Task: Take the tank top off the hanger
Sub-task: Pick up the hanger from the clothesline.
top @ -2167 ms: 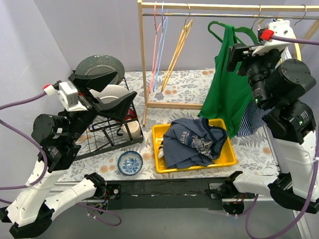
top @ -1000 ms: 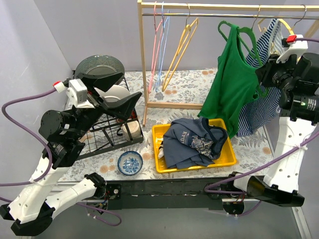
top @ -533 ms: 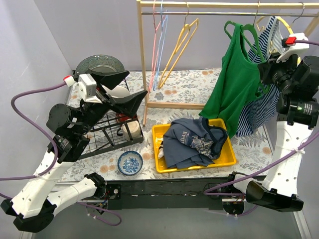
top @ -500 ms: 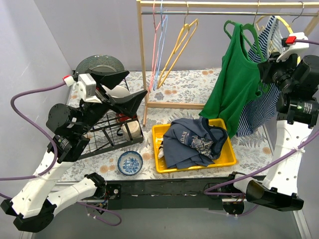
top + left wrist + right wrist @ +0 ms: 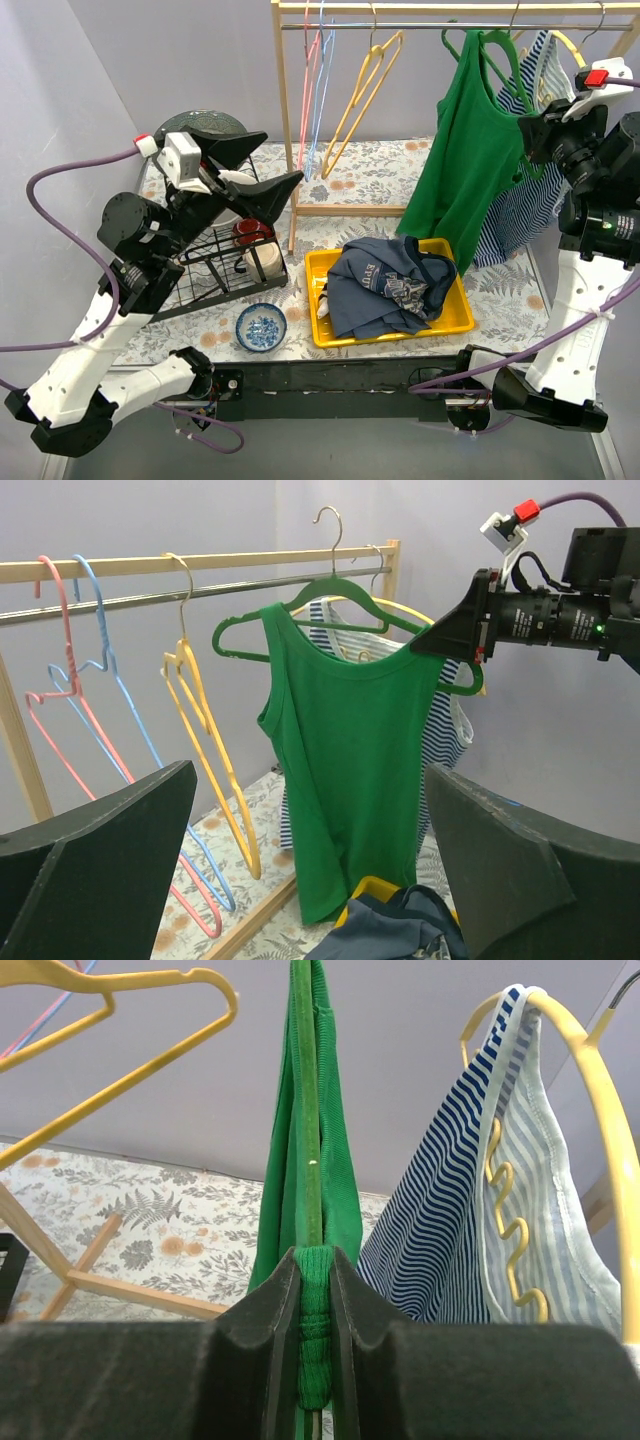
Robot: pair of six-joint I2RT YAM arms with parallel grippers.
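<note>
My right end effector [image 5: 315,1295] is closed on the tank top [image 5: 350,780], which hangs on its hanger [image 5: 335,585]; my left end effector [image 5: 255,170] is open. A striped top [image 5: 450,1210] hangs just beside. I cannot read the print on the shirt [image 5: 385,280] in the tray [image 5: 458,318].

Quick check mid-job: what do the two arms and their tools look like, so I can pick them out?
The left arm and right arm have white links and round black joints. The left tool and right tool have black wedge-shaped fingers; each wrist carries a red tab and a purple cable.
</note>
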